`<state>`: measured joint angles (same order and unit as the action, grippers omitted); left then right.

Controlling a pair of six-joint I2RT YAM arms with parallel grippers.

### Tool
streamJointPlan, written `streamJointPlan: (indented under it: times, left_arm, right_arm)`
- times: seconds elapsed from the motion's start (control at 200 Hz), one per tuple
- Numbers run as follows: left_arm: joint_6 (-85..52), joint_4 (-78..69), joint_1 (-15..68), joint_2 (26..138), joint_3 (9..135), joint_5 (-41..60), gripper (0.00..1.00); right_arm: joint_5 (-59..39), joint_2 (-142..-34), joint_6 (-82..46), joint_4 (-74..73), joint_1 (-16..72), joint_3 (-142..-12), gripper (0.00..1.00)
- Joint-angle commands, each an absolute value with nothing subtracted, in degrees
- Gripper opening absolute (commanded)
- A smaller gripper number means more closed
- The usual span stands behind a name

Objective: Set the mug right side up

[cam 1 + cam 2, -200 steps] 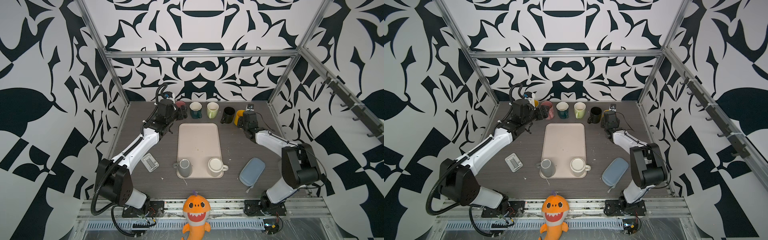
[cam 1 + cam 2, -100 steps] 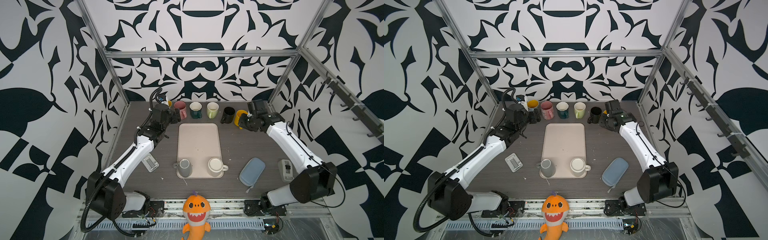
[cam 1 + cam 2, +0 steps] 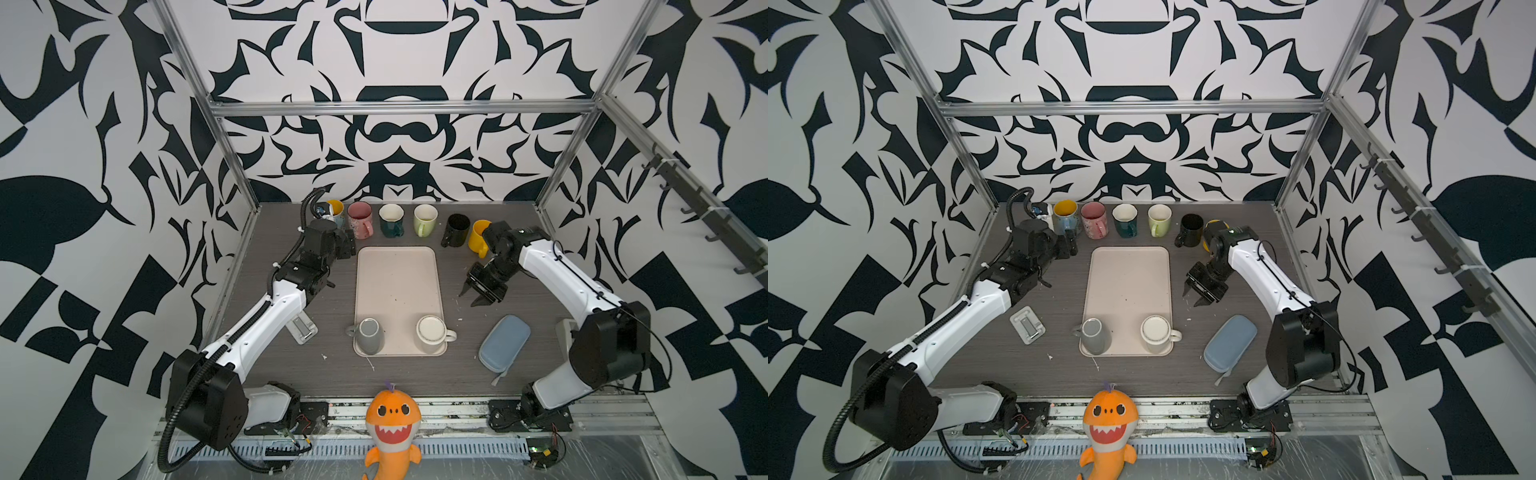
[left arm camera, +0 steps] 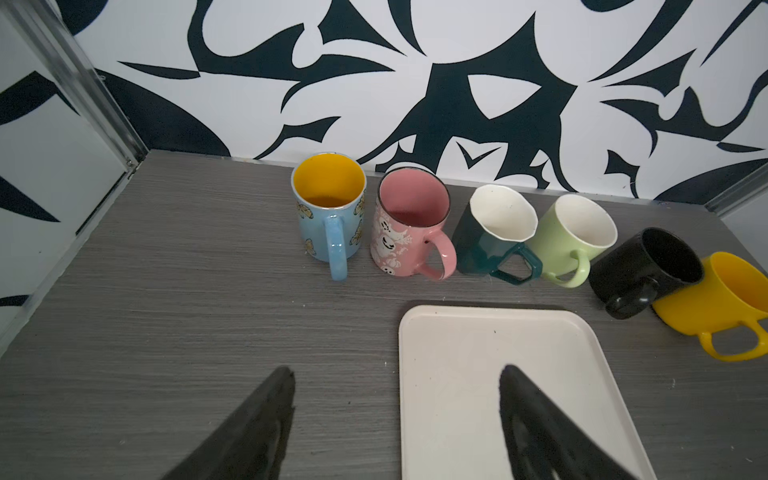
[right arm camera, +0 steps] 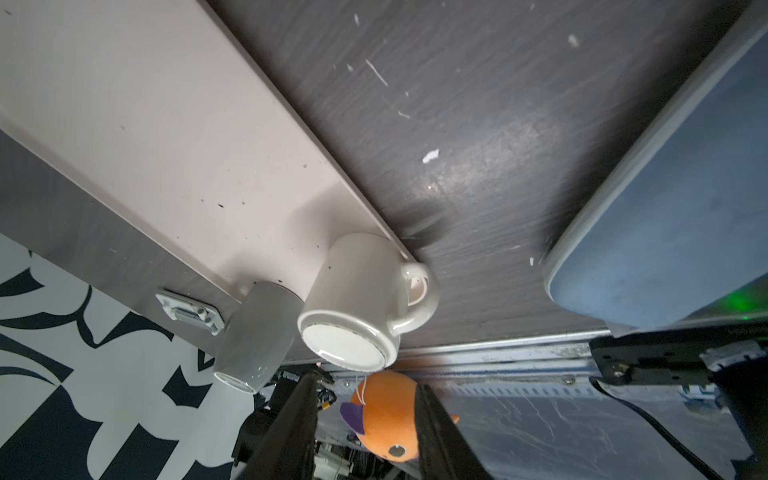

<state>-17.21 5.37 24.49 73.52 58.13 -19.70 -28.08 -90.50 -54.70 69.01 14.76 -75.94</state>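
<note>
We hold our right gripper (image 3: 476,296) parted and empty beside the tray (image 3: 397,274). The cream mug (image 3: 431,332), seemingly upside down at its near edge, wants a firm side grip.

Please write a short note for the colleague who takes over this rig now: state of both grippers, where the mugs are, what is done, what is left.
Left gripper: open, empty, over the table at the far left corner of the tray.
Right gripper: open, empty, above the table right of the tray.
Done, judging by the layout: six mugs stand upright in a row along the back wall.
Left: grey mug and white mug are upside down at the near end of the tray, bases up. The right gripper points toward the white one; probably take it next.
</note>
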Motion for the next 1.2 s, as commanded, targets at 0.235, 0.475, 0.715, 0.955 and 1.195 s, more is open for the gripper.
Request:
streamJointPlan:
  times: [0.235,0.475,0.715,0.955,1.195]
  left_arm:
    - [-19.6,6.1,24.3,72.2,57.2,-21.1,0.81]
    - [-19.7,7.3,24.3,71.9,57.0,-21.8,0.81]
    - [-21.1,8.1,24.2,72.0,56.8,-21.9,0.81]
    - [-22.0,8.5,24.2,72.3,56.8,-21.9,0.82]
    - [-23.1,9.1,24.3,72.6,57.0,-21.9,0.82]
  right_arm:
    - [-32.6,-93.3,-65.8,68.7,20.5,-69.6,0.48]
    - [-30.0,-93.2,-71.9,66.1,22.7,-68.0,0.54]
    - [-27.4,-88.7,-82.7,59.5,25.2,-62.6,0.65]
    - [-23.4,-81.7,-95.1,50.5,27.7,-55.4,0.73]
    - [-19.4,-77.6,-104.7,44.4,31.0,-50.7,0.73]
